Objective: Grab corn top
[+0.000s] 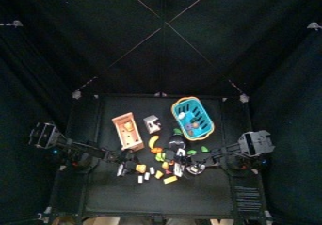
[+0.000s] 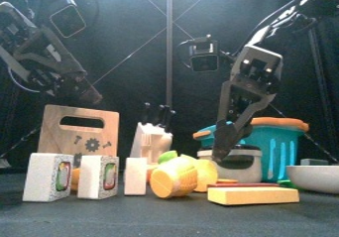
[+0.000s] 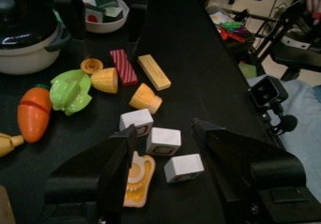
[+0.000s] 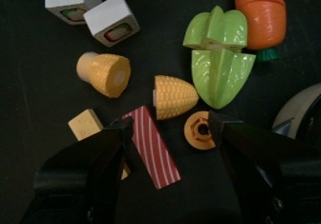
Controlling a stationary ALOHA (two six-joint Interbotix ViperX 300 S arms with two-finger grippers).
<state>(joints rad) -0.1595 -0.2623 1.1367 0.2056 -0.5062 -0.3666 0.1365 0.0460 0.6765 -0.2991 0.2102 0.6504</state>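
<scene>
My right claw (image 4: 168, 125) spread wide, empty, above corn top (image 4: 175, 97), which lies just ahead between jaws. Risk: jaw snags red strip (image 4: 156, 149) or orange disc (image 4: 201, 129) beside it, knocking corn top aside.

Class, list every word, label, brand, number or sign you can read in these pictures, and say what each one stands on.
None can be read.
Small cartons: printed panels on their fronts, too blurred to read.
Wooden board: a dark flower-like mark, no letters to be made out.
Teal basket, corn pieces: no lettering shows.
</scene>
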